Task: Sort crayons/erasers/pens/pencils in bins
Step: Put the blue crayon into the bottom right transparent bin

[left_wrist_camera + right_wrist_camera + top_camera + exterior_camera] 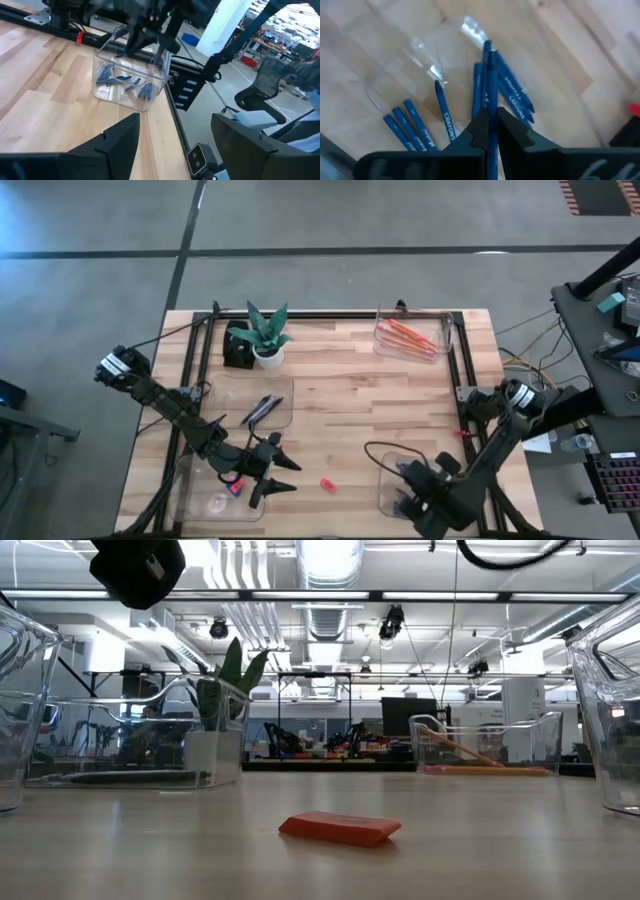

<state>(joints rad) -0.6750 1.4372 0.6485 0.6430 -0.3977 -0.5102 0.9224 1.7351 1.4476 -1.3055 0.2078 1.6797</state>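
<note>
A pink-orange eraser (327, 484) (340, 828) lies flat on the bare wood between the two near bins. My left gripper (290, 470) (175, 145) is open at the right edge of the near-left bin (200, 498), which holds erasers (235, 486). My right gripper (412, 492) (490, 127) reaches into the near-right bin (385, 480) (150, 102) and is shut on a blue crayon (489, 85). More blue crayons (415, 127) lie on that bin's floor. Orange and red pencils (408, 335) lie in the far-right bin (440, 330). Dark pens (260, 410) lie in the middle-left bin (285, 395). My right gripper pinches one blue crayon (490, 107) between its two fingertips (477, 130), coming down from above into the near-right bin. The crayon runs on past the fingertips along their line, its far end (487, 47) over the other crayons. Whether that end touches the bin floor I cannot tell.
A potted green plant (265, 335) (225, 710) with a black block beside it stands at the far left. A black metal frame (330, 313) runs along the table's far and side edges. Bare wood (350, 415) lies across the table's middle.
</note>
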